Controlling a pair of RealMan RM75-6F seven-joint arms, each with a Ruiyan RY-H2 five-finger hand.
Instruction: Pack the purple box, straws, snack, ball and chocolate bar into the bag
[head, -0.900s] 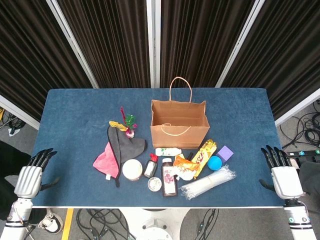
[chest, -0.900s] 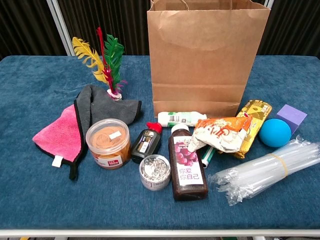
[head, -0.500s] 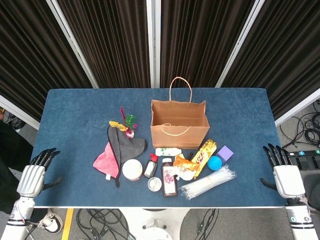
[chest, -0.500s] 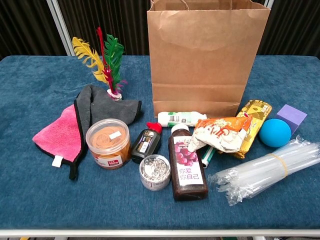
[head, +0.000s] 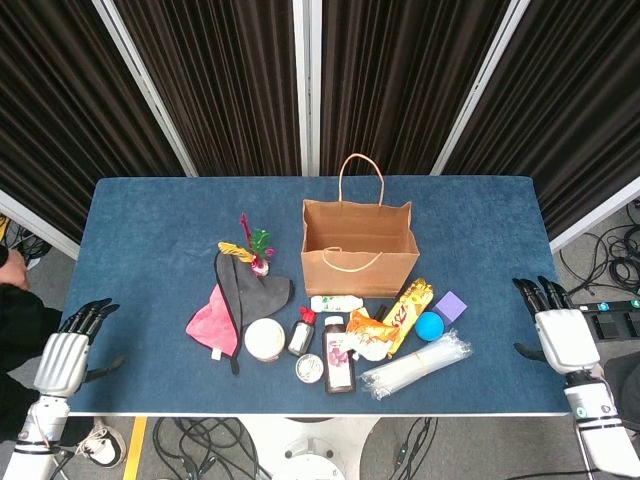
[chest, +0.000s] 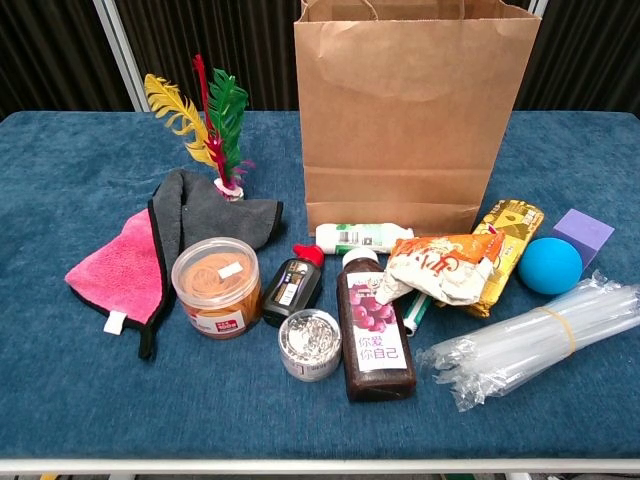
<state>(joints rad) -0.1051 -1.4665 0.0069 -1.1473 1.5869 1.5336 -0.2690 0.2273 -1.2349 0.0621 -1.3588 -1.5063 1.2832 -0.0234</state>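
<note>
The brown paper bag (chest: 412, 110) stands upright and open. At its base to the right lie the gold chocolate bar (chest: 505, 250), an orange-white snack packet (chest: 440, 268), the blue ball (chest: 550, 265), the purple box (chest: 583, 233) and bundled clear straws (chest: 535, 340).

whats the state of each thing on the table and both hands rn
bag: upright, open, nothing seen inside
purple box: on table, outside bag
ball: on table, beside purple box
straws: wrapped bundle lying flat
snack: crumpled, lying on chocolate bar
chocolate bar: lying flat, wrapped
juice bottle: lying down, capped
left hand: open, over table edge
right hand: open, at table edge
</note>
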